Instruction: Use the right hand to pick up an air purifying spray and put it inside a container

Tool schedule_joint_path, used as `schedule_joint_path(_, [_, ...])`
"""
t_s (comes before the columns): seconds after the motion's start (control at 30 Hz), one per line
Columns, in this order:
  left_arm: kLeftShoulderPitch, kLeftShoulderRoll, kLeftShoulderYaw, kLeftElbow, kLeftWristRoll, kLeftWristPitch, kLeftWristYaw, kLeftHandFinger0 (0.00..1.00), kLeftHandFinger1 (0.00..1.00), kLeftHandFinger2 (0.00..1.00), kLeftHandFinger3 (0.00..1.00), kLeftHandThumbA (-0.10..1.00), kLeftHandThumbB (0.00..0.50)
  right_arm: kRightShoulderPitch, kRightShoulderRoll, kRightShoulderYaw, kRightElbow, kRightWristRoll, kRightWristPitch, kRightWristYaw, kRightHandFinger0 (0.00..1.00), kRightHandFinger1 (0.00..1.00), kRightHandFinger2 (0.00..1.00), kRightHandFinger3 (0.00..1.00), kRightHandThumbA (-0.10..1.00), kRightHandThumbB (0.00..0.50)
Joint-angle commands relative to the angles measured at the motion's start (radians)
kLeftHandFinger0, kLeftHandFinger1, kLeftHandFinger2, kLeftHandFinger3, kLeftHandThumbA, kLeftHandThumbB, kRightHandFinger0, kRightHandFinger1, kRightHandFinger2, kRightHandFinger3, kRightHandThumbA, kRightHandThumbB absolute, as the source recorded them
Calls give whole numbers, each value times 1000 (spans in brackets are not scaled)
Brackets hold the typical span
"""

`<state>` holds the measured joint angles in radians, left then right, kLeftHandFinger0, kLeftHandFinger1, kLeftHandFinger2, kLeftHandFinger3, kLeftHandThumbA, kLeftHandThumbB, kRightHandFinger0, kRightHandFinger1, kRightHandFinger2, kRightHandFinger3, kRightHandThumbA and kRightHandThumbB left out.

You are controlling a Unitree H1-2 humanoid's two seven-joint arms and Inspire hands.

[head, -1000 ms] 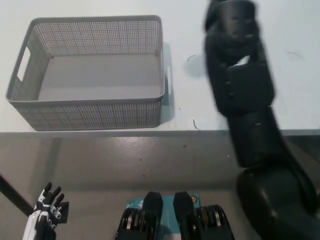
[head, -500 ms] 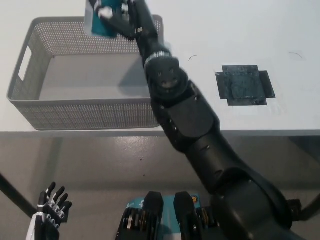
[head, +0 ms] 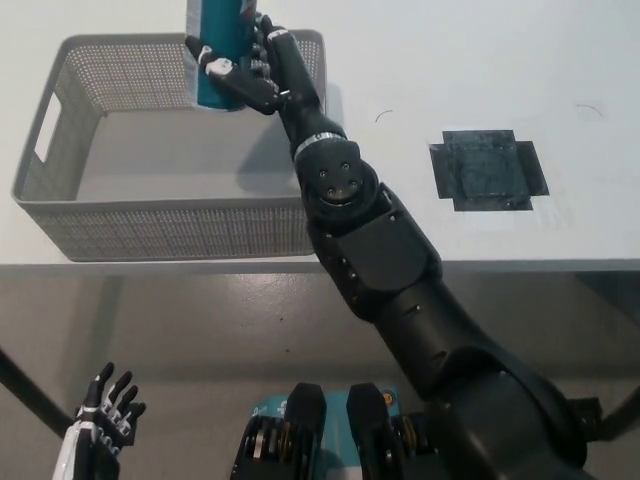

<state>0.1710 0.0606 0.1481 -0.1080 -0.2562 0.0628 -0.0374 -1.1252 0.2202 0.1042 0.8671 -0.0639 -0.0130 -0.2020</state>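
White table (head: 480, 60) carries grey mesh basket (head: 60, 215) at left, black tape patch (head: 488, 170) at right. Right hand (head: 245, 75) grips teal spray can (head: 220, 50) upright over basket's far right corner. Lower straight, clear rim, release only when base lands. Left hand (head: 100, 440) rests low left, fingers spread, empty.

The teal spray can (head: 219, 50) runs off the picture's top edge, so its cap and nozzle are out of view, and the right hand (head: 243, 72) covers part of its lower body. The black arm hides the grey basket (head: 70, 215)'s right wall, and the left hand (head: 100, 432) and part of its wrist show at the bottom edge.
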Motion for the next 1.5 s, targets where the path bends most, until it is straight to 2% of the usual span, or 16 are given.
schedule_joint_path(0.0, [4, 11, -8, -22, 5, -8, -18, 1000, 1000, 1000, 1000, 878, 52, -60, -29, 26, -98, -13, -50, 88, 1000, 1000, 1000, 1000, 863, 500])
schedule_joint_path(0.13, [8, 14, -7, -12, 14, -27, -15, 1000, 1000, 1000, 1000, 909, 78, -46, -42, 21, -211, 12, 5, 123, 1000, 1000, 1000, 1000, 851, 500])
schedule_joint_path(0.2, [15, 13, -2, -12, 8, -24, -15, 1000, 1000, 1000, 1000, 948, 131, -27, -54, 21, -293, 26, 32, 156, 1000, 1000, 1000, 1000, 829, 500])
schedule_joint_path(0.37, [15, 10, 7, -19, -5, -17, -12, 1000, 1000, 1000, 1000, 991, 189, 14, -86, 18, -469, 30, 84, 193, 1000, 1000, 1000, 1000, 795, 500])
schedule_joint_path(0.47, [26, 6, 4, -23, -3, -14, -12, 1000, 1000, 1000, 1000, 1000, 119, 35, -92, 3, -523, 53, 103, 212, 1000, 1000, 1000, 1000, 783, 500])
schedule_joint_path(0.73, [31, -1, 1, -32, 7, -3, 0, 1000, 1000, 1000, 1000, 1000, 109, 223, -158, 20, -922, -10, 176, 221, 1000, 1000, 1000, 1000, 865, 500])
schedule_joint_path(0.8, [32, -12, -1, -39, 13, 2, 11, 1000, 1000, 1000, 1000, 1000, 96, 304, -182, 11, -1048, -6, 180, 228, 1000, 1000, 1000, 1000, 843, 500])
schedule_joint_path(0.83, [32, -14, 0, -38, 9, 4, 11, 1000, 1000, 1000, 1000, 1000, 111, 362, -204, 6, -1110, 18, 155, 246, 1000, 1000, 1000, 1000, 822, 500])
schedule_joint_path(0.9, [32, -9, 1, -40, 12, 9, 10, 1000, 1000, 1000, 1000, 1000, 88, 463, -242, 2, -1199, 12, 115, 255, 1000, 1000, 1000, 1000, 824, 500])
schedule_joint_path(1.03, [33, -11, -3, -45, 21, 10, 12, 1000, 1000, 1000, 1000, 1000, 120, 720, -334, -27, -1332, 31, 21, 274, 1000, 1000, 1000, 1000, 806, 498])
schedule_joint_path(1.1, [30, -6, -2, -43, 21, 6, 8, 1000, 1000, 1000, 1000, 1000, 116, 856, -388, -41, -1328, 6, -66, 273, 1000, 1000, 1000, 1000, 859, 486])
schedule_joint_path(1.2, [46, -3, 7, -38, 18, -30, 2, 1000, 1000, 1000, 1000, 1000, 189, 1002, -448, -50, -1286, -35, -168, 262, 1000, 1000, 1000, 1000, 856, 491])
schedule_joint_path(1.3, [39, 1, 22, -26, -1, -51, -4, 1000, 1000, 1000, 1000, 1000, 192, 1142, -508, -72, -1169, -44, -303, 245, 1000, 1000, 1000, 1000, 785, 465])
schedule_joint_path(1.33, [34, 3, 28, -23, -2, -54, -1, 1000, 1000, 1000, 1000, 1000, 195, 1178, -526, -77, -1118, -50, -351, 237, 1000, 1000, 1000, 1000, 781, 437])
schedule_joint_path(1.4, [32, 9, 32, -20, -1, -53, -3, 1000, 1000, 1000, 1000, 1000, 203, 1225, -546, -81, -1072, -36, -378, 238, 1000, 1000, 1000, 1000, 779, 435])
schedule_joint_path(1.47, [34, 18, 37, -8, 1, -85, -15, 1000, 1000, 1000, 1000, 1000, 162, 1308, -551, -94, -995, -25, -379, 221, 1000, 1000, 1000, 1000, 794, 451])
